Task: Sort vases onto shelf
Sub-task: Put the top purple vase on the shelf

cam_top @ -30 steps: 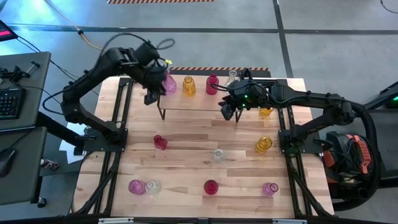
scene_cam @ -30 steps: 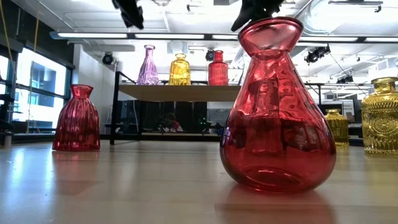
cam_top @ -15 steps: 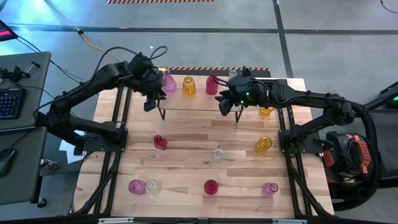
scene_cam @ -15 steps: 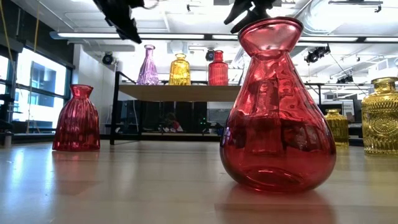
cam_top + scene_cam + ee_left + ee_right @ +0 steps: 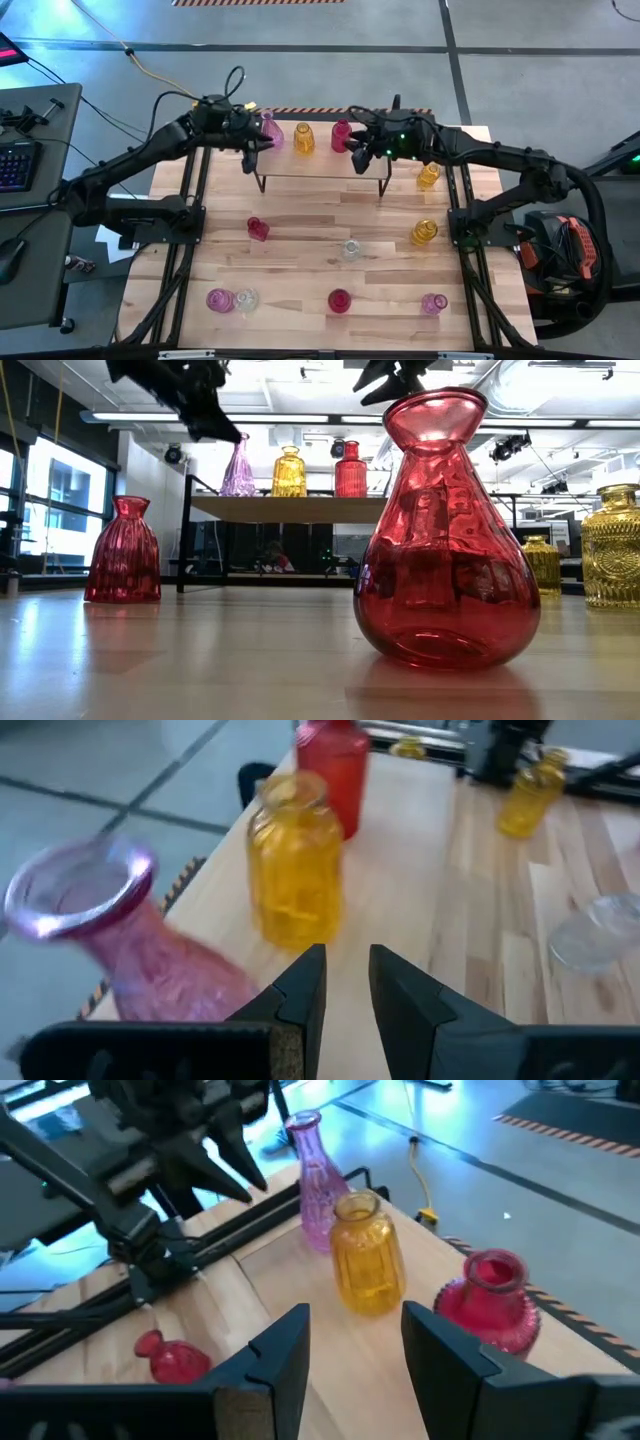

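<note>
The shelf stands at the table's far side, with a pink vase, an amber-yellow vase and a red vase upright in a row on its wooden top. My left gripper hovers open just left of the pink vase, touching nothing. My right gripper hovers open just right of the red vase, also touching nothing. In the right wrist view the amber-yellow vase stands ahead between the fingers. Several more vases stand on their bases on the table.
On the tabletop stand a small red vase, a clear one, two amber ones, and along the near edge a pink, a clear, a red and a pink. The red near-edge vase fills the low view.
My left gripper has come down and shifted right, toward the pink vase on the shelf. My right gripper has moved toward the table's far edge, closer to the red vase on the shelf. The vases have stayed where they were.
</note>
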Controlling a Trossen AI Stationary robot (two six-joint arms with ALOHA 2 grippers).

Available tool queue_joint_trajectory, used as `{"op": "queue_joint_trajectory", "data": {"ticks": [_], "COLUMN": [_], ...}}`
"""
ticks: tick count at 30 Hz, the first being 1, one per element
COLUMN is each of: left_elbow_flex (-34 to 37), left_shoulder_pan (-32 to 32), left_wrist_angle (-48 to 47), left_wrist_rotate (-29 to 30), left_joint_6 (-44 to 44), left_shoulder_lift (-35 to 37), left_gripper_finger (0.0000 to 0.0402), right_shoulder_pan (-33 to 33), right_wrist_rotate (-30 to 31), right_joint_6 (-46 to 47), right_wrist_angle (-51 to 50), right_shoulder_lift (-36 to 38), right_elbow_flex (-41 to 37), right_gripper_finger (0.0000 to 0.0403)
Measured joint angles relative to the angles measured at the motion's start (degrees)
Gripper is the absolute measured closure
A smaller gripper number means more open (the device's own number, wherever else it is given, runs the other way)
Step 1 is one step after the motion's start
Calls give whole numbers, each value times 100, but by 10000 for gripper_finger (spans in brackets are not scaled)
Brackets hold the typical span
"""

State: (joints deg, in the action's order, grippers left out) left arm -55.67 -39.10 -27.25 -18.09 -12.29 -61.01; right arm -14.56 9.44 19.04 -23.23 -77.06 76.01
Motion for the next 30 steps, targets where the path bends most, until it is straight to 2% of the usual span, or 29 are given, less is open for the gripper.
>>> {"op": "queue_joint_trajectory", "data": {"ticks": [3,11,30], "left_elbow_flex": [47,56,56], "left_shoulder_pan": [-73,-307,-478], "left_wrist_angle": [249,-6,-30], "left_wrist_rotate": [24,226,181], "left_joint_6": [21,121,20], "left_shoulder_lift": [11,-9,-464], "left_gripper_finger": [330,330,330], "right_shoulder_pan": [-183,-522,-611], "right_wrist_rotate": [-265,-653,-696], "right_joint_6": [-20,-263,-456], "right_wrist_angle": [-7,0,-42], "right_shoulder_lift": [21,79,111], "right_elbow_flex": [0,0,0], "right_gripper_finger": [263,263,263]}}
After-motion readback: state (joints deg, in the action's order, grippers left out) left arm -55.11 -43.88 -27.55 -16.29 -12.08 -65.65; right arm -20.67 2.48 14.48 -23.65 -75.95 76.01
